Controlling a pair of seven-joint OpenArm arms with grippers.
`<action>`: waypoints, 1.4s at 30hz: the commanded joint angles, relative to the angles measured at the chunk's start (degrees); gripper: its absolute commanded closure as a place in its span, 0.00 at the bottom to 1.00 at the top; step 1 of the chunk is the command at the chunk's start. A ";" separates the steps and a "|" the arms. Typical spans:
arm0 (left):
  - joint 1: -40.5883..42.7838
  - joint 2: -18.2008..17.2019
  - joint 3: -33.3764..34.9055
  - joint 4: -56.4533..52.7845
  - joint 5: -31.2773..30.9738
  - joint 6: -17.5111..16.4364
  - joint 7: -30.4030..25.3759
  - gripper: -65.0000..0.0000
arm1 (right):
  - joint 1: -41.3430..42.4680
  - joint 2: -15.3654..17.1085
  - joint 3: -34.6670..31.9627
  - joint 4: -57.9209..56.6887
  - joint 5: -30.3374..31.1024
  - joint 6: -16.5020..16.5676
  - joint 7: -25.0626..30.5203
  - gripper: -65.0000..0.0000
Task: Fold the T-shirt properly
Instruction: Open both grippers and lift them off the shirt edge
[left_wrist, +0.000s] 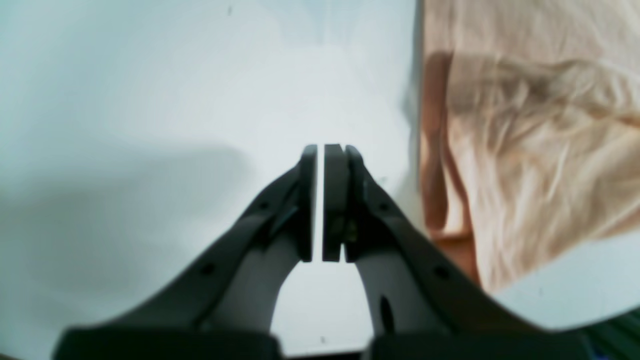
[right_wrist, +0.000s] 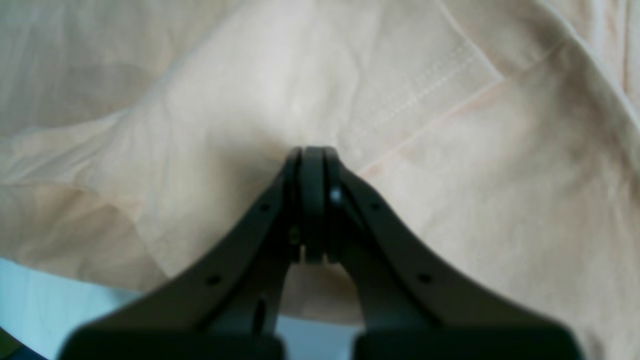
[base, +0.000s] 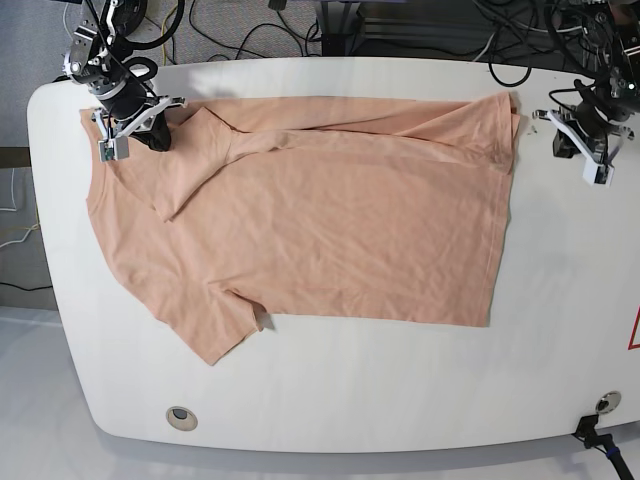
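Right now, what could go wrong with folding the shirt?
1. The left gripper is shut beside the shirt, over bare table, holding nothing, so a lift there may leave that end flat.
2. The right gripper is shut over loose cloth near a sleeve; a pull could drag only one layer.
3. The far edge is already folded over, so the fold may come out crooked.

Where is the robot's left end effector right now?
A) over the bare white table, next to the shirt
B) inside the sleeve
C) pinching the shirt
A: the left end effector is shut over bare table, the T-shirt lying off to its side.
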 joint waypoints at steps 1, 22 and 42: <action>-0.13 -1.16 -0.57 1.88 -0.85 -0.10 -1.22 1.00 | 0.09 0.50 0.85 0.68 -1.55 -0.26 -2.51 1.00; 0.27 0.51 0.12 2.49 -0.81 0.06 -0.42 0.98 | 1.86 -1.15 4.53 1.88 -2.67 0.23 -6.93 1.00; 3.78 0.16 0.03 7.86 -1.16 -8.90 1.16 0.64 | 0.19 -1.23 4.79 14.36 -2.85 0.06 -9.83 1.00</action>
